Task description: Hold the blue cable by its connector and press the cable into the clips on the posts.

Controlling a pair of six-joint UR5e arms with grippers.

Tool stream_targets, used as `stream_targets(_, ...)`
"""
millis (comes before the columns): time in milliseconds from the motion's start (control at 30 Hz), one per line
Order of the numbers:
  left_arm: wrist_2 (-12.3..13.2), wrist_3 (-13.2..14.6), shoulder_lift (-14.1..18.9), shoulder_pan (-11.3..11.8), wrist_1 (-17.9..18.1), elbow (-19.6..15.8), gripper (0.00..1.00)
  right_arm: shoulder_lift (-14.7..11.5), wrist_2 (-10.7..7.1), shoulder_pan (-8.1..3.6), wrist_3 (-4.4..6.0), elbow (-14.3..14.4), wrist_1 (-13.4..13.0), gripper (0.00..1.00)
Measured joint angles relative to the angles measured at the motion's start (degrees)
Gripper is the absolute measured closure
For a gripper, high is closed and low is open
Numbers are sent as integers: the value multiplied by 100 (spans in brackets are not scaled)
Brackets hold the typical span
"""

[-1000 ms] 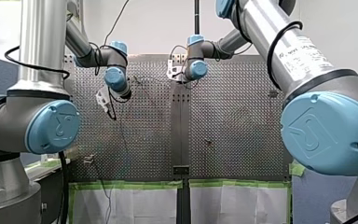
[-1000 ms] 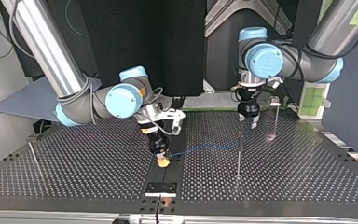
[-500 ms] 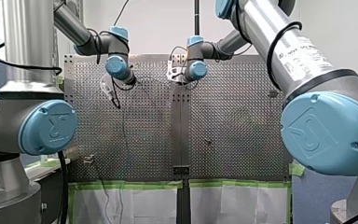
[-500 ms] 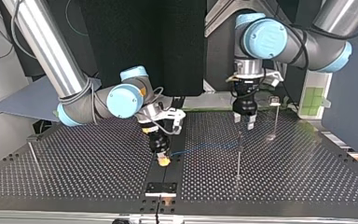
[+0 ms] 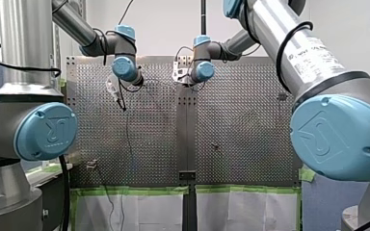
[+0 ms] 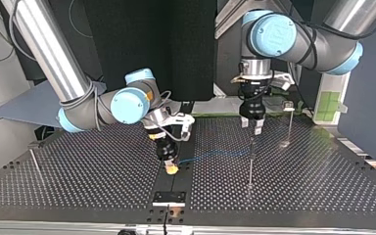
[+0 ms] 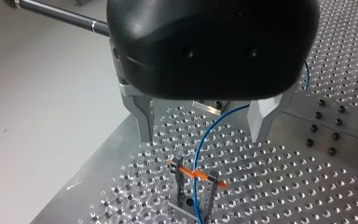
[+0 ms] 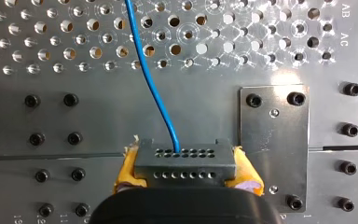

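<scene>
Blue cable (image 7: 194,196) ahead of my left gripper (image 7: 201,136), fingers parted.

The place is a robotics lab or test cell. Two jointed industrial arms, the left arm (image 5: 24,57) and the right arm (image 5: 289,48), built of grey tubes with blue joint caps, stand at a perforated metal worktop (image 6: 298,181) covered in even rows of holes, with a bolted plate (image 8: 274,140) fixed on it. Thin metal posts (image 6: 250,161) stand on it. Green tape (image 5: 135,190) borders white sheets (image 5: 241,209) along one edge, and dark panels (image 6: 147,39) screen the far side.
</scene>
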Motion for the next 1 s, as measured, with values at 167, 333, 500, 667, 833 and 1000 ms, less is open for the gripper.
stream_targets(167, -94, 52, 0, -39, 17, 0, 0, 7, 0, 1, 0, 3, 8, 100)
stream_targets(333, -189, 64, 0, -65, 9, 0, 0, 39, 0, 4, -10, 3, 14, 100)
stream_targets(500, -236, 70, 0, -72, 4, 0, 0, 56, -1, 4, -31, 5, 21, 100)
stream_targets(667, -260, 65, 0, -83, -6, 0, 0, 57, -1, 4, -35, 3, 27, 100)
stream_targets(833, -361, 43, -3, -110, -105, 0, 0, 46, 1, 4, -35, 3, 37, 100)
stream_targets(1000, -513, 77, -3, -141, -244, 0, 0, 33, -1, 3, -35, 3, 41, 100)
